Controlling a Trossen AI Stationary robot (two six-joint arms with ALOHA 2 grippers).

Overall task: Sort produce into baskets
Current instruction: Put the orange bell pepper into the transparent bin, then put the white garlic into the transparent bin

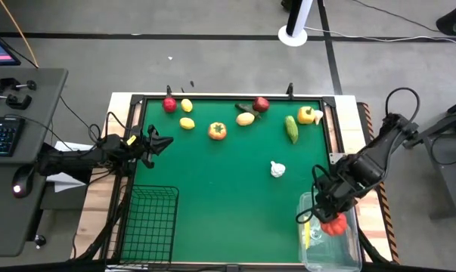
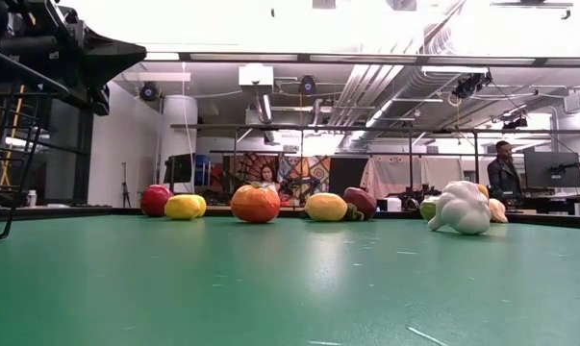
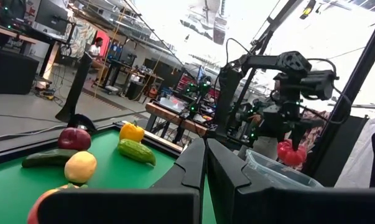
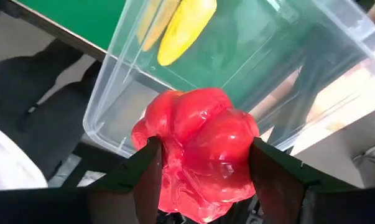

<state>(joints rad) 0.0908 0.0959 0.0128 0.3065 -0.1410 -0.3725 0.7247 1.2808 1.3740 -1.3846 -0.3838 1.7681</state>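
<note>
The right gripper (image 1: 332,221) hangs at the lower right of the overhead frame, above the clear plastic bin (image 1: 348,255), its two fingers clamped on the sides of a red pepper (image 4: 196,158). In the right wrist picture the pepper fills the gap between the fingers, and the bin (image 4: 249,68) lies just beyond it with a yellow banana (image 4: 186,28) inside, near the upper middle of that frame. From above, the pepper (image 1: 333,224) sits over the bin's upper part, with the banana (image 1: 306,232) along its left wall.

The left gripper (image 1: 158,143) waits at the left edge of the green mat (image 1: 228,189), fingers pressed together and holding nothing.

The rest of the produce lies well apart from both grippers, in a row across the top of the mat: a red apple (image 1: 169,104), two lemons (image 1: 187,105), a tomato (image 1: 217,131), a potato (image 1: 245,119), a dark red fruit (image 1: 261,103), a cucumber (image 1: 291,128) and a yellow pepper (image 1: 307,115). A garlic bulb (image 1: 277,169) sits alone right of centre. The black wire basket (image 1: 148,223) stands at the lower left.
</note>
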